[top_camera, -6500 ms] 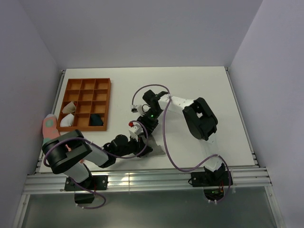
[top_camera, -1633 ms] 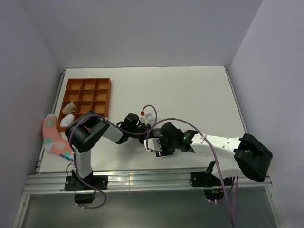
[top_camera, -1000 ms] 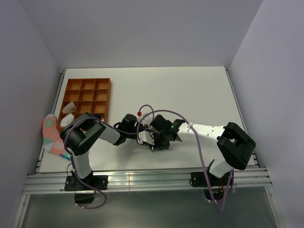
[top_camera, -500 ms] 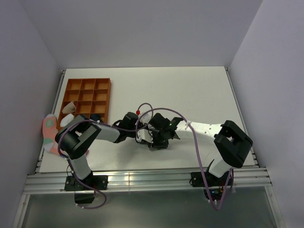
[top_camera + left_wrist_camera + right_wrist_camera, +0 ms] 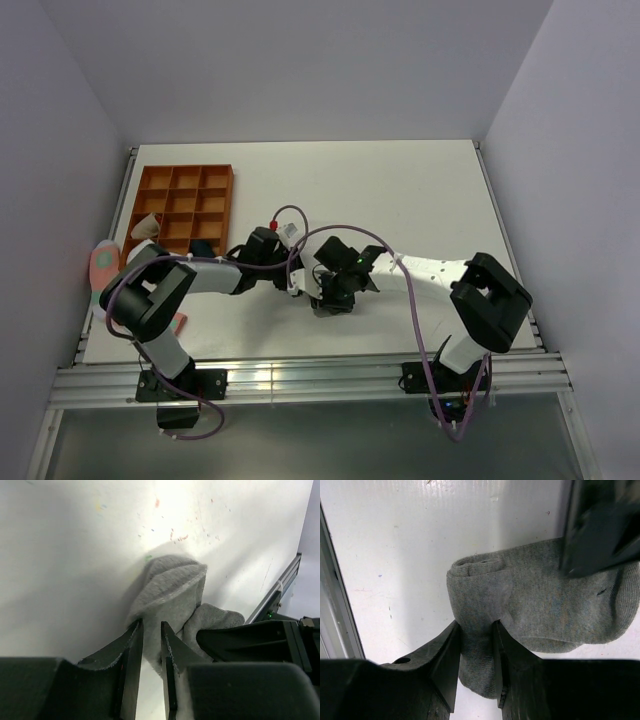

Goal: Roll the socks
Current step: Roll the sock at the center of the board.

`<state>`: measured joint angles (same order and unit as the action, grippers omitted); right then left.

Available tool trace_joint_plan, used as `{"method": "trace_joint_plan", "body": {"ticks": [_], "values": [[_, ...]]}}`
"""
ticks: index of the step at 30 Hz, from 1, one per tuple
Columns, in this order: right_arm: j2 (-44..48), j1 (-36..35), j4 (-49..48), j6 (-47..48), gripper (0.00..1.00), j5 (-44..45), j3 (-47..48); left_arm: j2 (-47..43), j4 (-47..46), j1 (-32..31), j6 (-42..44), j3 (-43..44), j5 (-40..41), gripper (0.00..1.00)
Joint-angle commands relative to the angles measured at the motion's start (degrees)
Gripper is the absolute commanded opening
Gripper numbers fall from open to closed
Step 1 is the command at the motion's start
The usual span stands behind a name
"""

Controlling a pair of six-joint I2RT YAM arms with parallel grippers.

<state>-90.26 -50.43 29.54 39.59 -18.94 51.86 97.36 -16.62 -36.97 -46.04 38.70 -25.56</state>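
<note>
**Two-arm work on the grey sock, seen from above and from both wrists.** The grey sock (image 5: 545, 610) lies on the white desk (image 5: 420, 190) near its middle, towards the near edge, with both arms converging over it. A second sock, pink and patterned, can be made out at the desk's left edge in the view from above.

The left gripper (image 5: 150, 630) has its jaws drawn to a narrow gap, but they are over the fabric, not gripping it. The right gripper (image 5: 476, 630) has its jaws closed on a thick fold, beside the sock's doubled-over end.

Likely failures from here:
- **Slippage.** Only the right gripper holds the sock, so any pull along the desk may draw the knit out of it.
- **Unrolling.** The doubled end is loose, and a tug, or releasing the right side, would probably let it spring flat.
- **Collision.** The two grippers sit almost touching, so a small rotation of either wrist could knock finger against finger.
- **Snagging.** The purple cable (image 5: 290, 212) loops just above the work and may catch.
</note>
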Motion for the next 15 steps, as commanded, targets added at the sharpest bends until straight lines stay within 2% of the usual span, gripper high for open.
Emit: {"method": "trace_joint_plan", "body": {"ticks": [1, 5, 10, 15], "values": [[-3.2, 0.6, 3.5, -0.9, 0.24, 0.0, 0.0, -3.7, 0.0, 1.8, 2.5, -1.3, 2.0, 0.26], [-4.4, 1.2, 5.9, -0.8, 0.23, -2.3, 2.1, -5.5, -4.3, 2.6, 1.0, -3.3, 2.2, 0.25], [-6.7, 2.4, 9.4, -1.5, 0.23, -5.0, 6.0, -9.0, -6.7, 2.5, -1.1, -5.8, 6.2, 0.23], [-8.9, 3.8, 12.2, -1.7, 0.22, -7.2, 9.4, -14.3, -10.3, 3.0, -5.3, -12.3, 10.3, 0.13]]}}
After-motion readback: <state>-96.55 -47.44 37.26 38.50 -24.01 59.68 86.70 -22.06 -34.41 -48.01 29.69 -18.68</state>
